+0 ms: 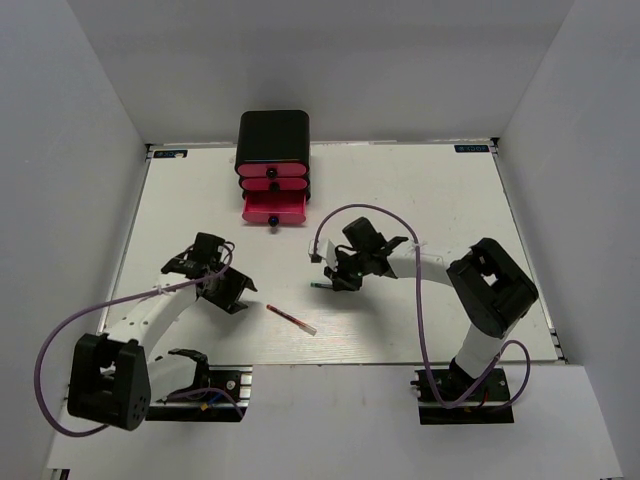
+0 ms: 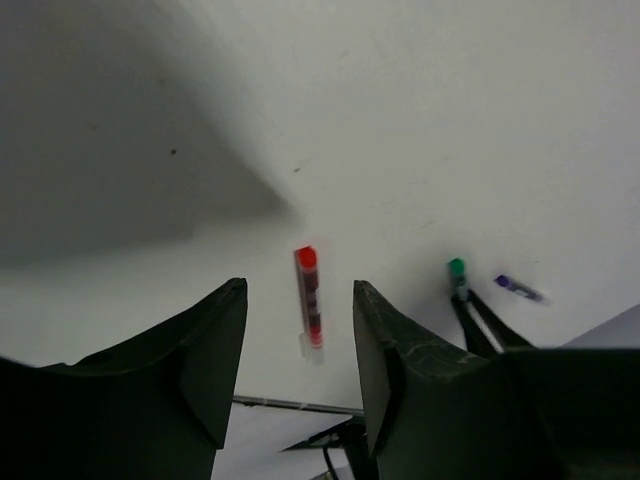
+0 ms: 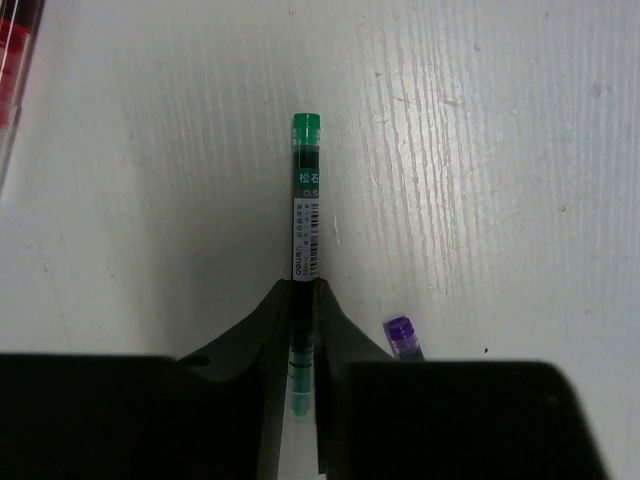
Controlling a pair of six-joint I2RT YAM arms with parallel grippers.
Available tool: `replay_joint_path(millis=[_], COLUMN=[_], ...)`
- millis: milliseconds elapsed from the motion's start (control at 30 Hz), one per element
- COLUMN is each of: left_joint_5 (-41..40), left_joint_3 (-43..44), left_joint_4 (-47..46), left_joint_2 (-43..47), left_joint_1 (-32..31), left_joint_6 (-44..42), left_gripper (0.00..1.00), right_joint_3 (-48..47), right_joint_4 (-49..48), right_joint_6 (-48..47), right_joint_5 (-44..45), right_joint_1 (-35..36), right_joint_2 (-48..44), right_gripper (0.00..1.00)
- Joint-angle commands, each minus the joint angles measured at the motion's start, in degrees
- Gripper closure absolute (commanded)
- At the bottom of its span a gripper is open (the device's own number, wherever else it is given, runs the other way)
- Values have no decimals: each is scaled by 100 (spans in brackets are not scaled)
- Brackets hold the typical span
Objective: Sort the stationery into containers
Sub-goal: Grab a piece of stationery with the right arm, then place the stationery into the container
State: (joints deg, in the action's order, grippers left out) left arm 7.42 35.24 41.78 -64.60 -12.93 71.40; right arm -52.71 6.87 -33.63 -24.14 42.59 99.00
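A white table point(image 1: 430, 200) with faint streaks of grain in its painted top fills the scene, a thin dark strip point(image 1: 400, 145) running along its far edge. Plain pale grey panels close it in: a left wall point(image 1: 60, 150), a far wall point(image 1: 330, 60) and a right wall point(image 1: 595, 150). The light is even and diffuse, and in the left wrist view a broad soft-edged shadow point(image 2: 100, 150) lies across the tabletop.

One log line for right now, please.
right tool: shut on green pen | left tool: open, empty | red pen: on table | bottom drawer: open
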Motion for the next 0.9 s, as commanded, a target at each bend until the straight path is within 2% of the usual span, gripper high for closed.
replay_joint_path(millis=[0, 67, 333, 533, 633, 867], left_joint_5=[304, 479, 603, 532, 480, 269], left_joint_3=[97, 149, 96, 237, 307, 527], left_joint_4=[392, 462, 410, 348, 252, -134], left_joint_2=[-157, -228, -457, -808, -1046, -1344], left_joint_1=[-183, -359, -992, -1510, -1677, -1906], left_joint_6=[-100, -100, 453, 990, 1210, 1579], left_gripper=[42, 41, 37, 36, 36, 34], right_joint_3=[-134, -117, -468, -1680, -2505, -3649], right_joint_4=[165, 218, 279, 376, 472, 499], right_joint_6=[32, -3, -48, -284, -696, -1190], right_joint_5=[68, 15, -20, -56, -21, 102], right_joint_1=[65, 65, 118, 83, 83, 74], right_joint_2=[146, 154, 199, 172, 374, 1182], right_gripper=[89, 100, 100, 100, 100, 100])
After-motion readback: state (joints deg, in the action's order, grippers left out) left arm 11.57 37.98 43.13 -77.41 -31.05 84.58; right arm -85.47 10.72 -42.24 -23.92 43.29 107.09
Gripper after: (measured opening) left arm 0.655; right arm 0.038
